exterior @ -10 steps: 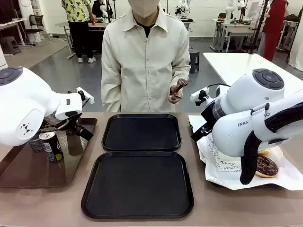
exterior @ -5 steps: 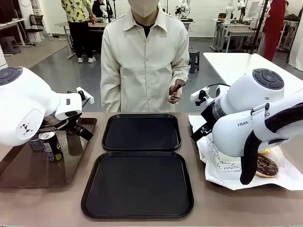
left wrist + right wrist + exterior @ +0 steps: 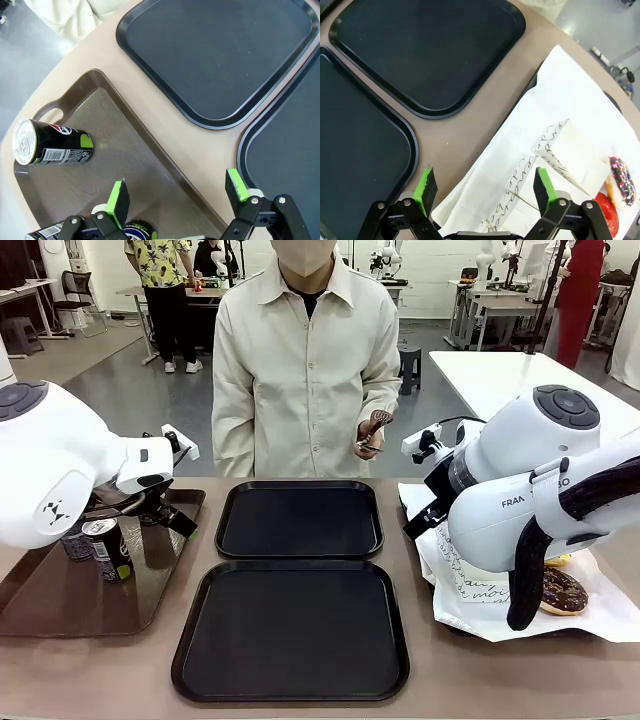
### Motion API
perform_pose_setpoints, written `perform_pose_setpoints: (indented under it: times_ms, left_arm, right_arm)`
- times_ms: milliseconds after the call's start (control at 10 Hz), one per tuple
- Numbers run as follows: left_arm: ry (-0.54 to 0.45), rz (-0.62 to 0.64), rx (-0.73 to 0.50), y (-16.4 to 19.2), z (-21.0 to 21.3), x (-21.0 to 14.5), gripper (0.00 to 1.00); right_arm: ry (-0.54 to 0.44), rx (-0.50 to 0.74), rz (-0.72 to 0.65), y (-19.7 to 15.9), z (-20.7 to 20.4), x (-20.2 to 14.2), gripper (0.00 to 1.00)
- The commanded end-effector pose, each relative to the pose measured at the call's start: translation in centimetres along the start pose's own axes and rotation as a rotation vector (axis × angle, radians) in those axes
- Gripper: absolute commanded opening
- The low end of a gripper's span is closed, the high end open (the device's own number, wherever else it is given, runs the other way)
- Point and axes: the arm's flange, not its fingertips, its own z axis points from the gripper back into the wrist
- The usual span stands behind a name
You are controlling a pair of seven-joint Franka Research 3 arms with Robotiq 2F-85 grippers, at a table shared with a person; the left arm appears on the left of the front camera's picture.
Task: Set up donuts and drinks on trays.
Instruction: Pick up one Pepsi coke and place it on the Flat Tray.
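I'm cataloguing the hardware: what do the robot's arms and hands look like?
The left arm and right arm have rounded white shells with dark grey joint caps; the right carries dark lettering and a thick black cable. The left hand and right hand are black, each with two fingers tipped with green pads.

trays [image 3: 299, 520]: plain matte black
cans [image 3: 52, 148]: black, green and white label, silver top
long tray [image 3: 125, 150]: opaque brown
sleeves [image 3: 560, 150]: white, dark script print
donuts [image 3: 622, 180]: chocolate icing with coloured sprinkles; one red, lower right
gripper pads [image 3: 118, 197]: bright green
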Motion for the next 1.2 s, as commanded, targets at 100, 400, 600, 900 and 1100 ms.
perform_pose_setpoints:
  times_ms: [100, 400, 600, 900, 1100]
  left_arm:
    - [0.0, 0.001, 0.0, 0.0, 0.0, 0.0, 1.0]
    - [0.035, -0.104, 0.005, -2.7, 4.0, -1.0, 1.0]
    - [0.083, -0.137, -0.075, -3.6, 11.9, -3.2, 1.0]
    - [0.267, -0.106, -0.114, -1.4, 15.7, -8.0, 1.0]
    - [0.223, -0.112, -0.099, -2.2, 15.5, -2.1, 1.0]
  right_arm:
    - [0.0, 0.0, -0.001, 0.0, 0.0, 0.0, 1.0]
    - [0.025, 0.061, 0.003, 1.0, 2.0, 0.0, 1.0]
    - [0.153, 0.061, 0.001, 3.3, 8.0, -2.3, 1.0]
    - [0.404, 0.0, -0.072, 2.8, 13.8, -9.0, 1.0]
    - [0.343, 0.017, -0.052, 1.8, 11.4, -2.6, 1.0]
